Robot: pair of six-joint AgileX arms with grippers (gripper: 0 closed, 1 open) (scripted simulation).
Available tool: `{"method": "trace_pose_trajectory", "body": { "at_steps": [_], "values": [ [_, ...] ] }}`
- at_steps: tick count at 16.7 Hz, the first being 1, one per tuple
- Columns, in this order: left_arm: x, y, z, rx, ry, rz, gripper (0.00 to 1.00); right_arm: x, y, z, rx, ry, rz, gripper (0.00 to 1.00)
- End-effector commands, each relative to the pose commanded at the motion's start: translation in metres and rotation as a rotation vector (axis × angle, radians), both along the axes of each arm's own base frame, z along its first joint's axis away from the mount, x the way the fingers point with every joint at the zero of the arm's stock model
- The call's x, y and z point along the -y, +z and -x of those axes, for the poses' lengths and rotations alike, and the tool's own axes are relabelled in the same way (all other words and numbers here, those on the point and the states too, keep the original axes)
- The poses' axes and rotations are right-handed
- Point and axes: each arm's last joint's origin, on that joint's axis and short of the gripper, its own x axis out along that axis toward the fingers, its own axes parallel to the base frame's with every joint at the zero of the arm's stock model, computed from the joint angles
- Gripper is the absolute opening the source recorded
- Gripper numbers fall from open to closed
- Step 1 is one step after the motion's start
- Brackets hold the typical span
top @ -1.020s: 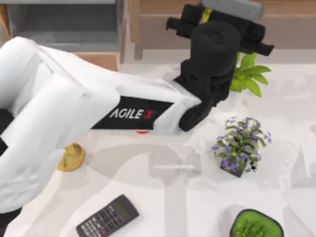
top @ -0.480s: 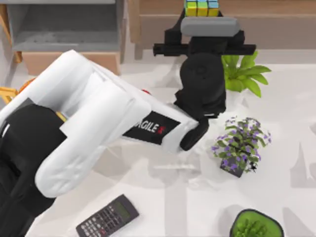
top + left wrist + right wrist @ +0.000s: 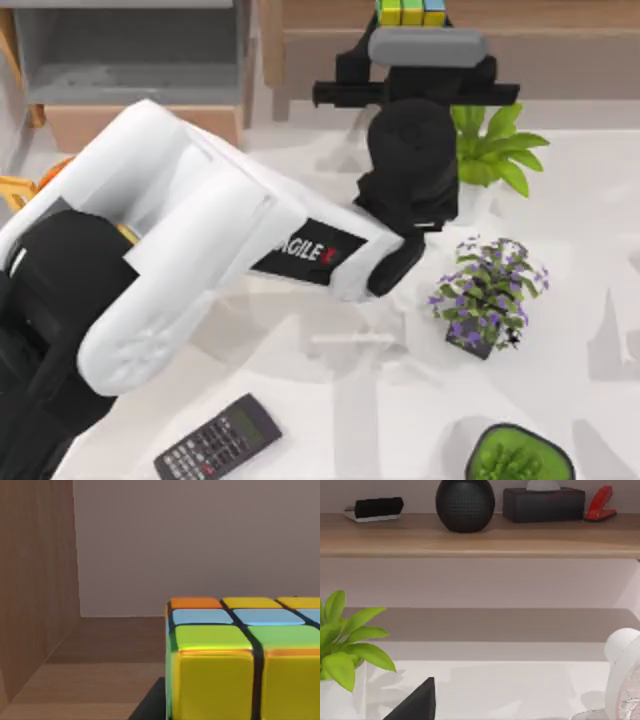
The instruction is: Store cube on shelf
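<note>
- nearest on the bench (image 3: pixel 560 200), a black calculator (image 3: pixel 218 438) lies at the near edge, with a green tufted pot (image 3: pixel 520 455) to its right.
- farther in, a purple-flowered plant (image 3: pixel 487 290) and a leafy green plant (image 3: pixel 497 145) stand right of the left arm (image 3: pixel 200 240).
- at the far edge, the left claw (image 3: pixel 412 30) reaches to the shelf (image 3: pixel 560 14); it has not let go.
- the cube (image 3: pixel 411 11) is still held in the claw's fingers.
</note>
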Motion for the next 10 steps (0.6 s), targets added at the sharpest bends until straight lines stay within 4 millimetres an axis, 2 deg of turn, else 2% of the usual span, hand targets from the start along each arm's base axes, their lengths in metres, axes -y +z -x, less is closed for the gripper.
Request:
{"method": "trace_pose_trajectory", "body": {
  "at_steps": [7,10],
  "values": [
    [0.004,0.026,-0.067,0.04,0.02,0.042,0.0,0.0,0.0,0.0,0.0,0.0,0.0,1.0],
    [0.001,0.017,-0.088,0.014,0.009,0.015,0.0,0.0,0.0,0.0,0.0,0.0,0.0,1.0]
  ]
}}
